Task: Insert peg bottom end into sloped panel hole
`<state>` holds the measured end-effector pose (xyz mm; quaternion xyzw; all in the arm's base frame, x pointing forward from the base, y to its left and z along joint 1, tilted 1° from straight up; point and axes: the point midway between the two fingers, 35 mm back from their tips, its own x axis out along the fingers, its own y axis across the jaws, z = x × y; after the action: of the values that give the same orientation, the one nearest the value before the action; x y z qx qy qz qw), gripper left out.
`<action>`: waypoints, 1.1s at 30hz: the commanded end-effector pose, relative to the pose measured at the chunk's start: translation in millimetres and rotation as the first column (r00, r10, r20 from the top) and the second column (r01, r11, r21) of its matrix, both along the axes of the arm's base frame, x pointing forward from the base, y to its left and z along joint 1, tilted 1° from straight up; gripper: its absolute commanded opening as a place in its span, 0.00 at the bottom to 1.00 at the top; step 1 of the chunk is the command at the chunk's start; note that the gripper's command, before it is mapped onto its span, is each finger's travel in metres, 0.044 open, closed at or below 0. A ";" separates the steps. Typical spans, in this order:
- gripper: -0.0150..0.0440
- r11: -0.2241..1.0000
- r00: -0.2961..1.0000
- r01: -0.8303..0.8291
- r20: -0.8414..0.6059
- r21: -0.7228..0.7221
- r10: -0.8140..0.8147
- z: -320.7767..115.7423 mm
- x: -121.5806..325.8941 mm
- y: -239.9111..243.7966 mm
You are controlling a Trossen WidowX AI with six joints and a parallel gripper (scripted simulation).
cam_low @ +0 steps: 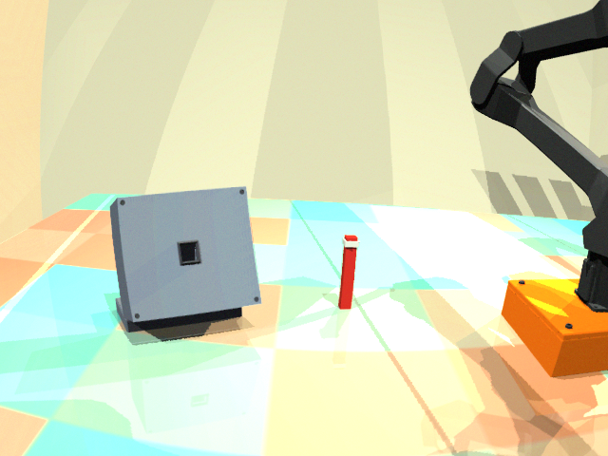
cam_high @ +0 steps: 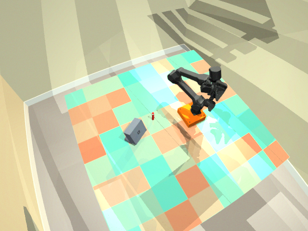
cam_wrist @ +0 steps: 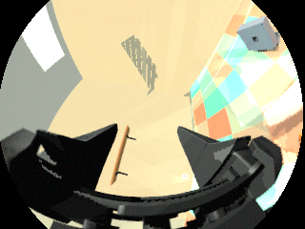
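The wrist view alone shows the gripper's [cam_wrist: 148, 128] fingers spread, with nothing pinched; the panel [cam_high: 137, 131] [cam_low: 189, 220] [cam_wrist: 259, 34] lies beyond them, upper right. Only the top and exterior views show the peg [cam_high: 152, 116] [cam_low: 348, 275], upright on the table [cam_high: 169, 186] [cam_low: 324, 392] [cam_wrist: 229, 88], well apart from the fingers.
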<state>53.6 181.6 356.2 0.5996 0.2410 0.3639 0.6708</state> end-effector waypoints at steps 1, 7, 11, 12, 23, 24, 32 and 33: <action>0.98 1.000 1.000 0.001 0.002 -0.002 -0.001 0.0 0.1 0.2; 1.00 0.997 0.997 0.042 0.073 -0.071 -0.037 -0.1 4.5 6.5; 1.00 0.990 0.991 0.074 0.124 -0.122 -0.059 -0.7 8.5 11.2; 1.00 0.987 0.989 0.082 0.136 -0.135 -0.064 -0.9 9.5 12.4; 1.00 0.946 0.960 0.174 0.262 -0.275 -0.101 -5.3 23.6 24.8; 1.00 0.940 0.957 0.183 0.272 -0.288 -0.103 -5.9 25.2 25.8; 1.00 0.887 0.931 0.251 0.348 -0.387 -0.112 -11.4 38.6 33.6; 1.00 0.879 0.928 0.260 0.356 -0.399 -0.112 -12.1 40.4 34.4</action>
<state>88.5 210.6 347.9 0.4175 0.1499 0.3326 0.8322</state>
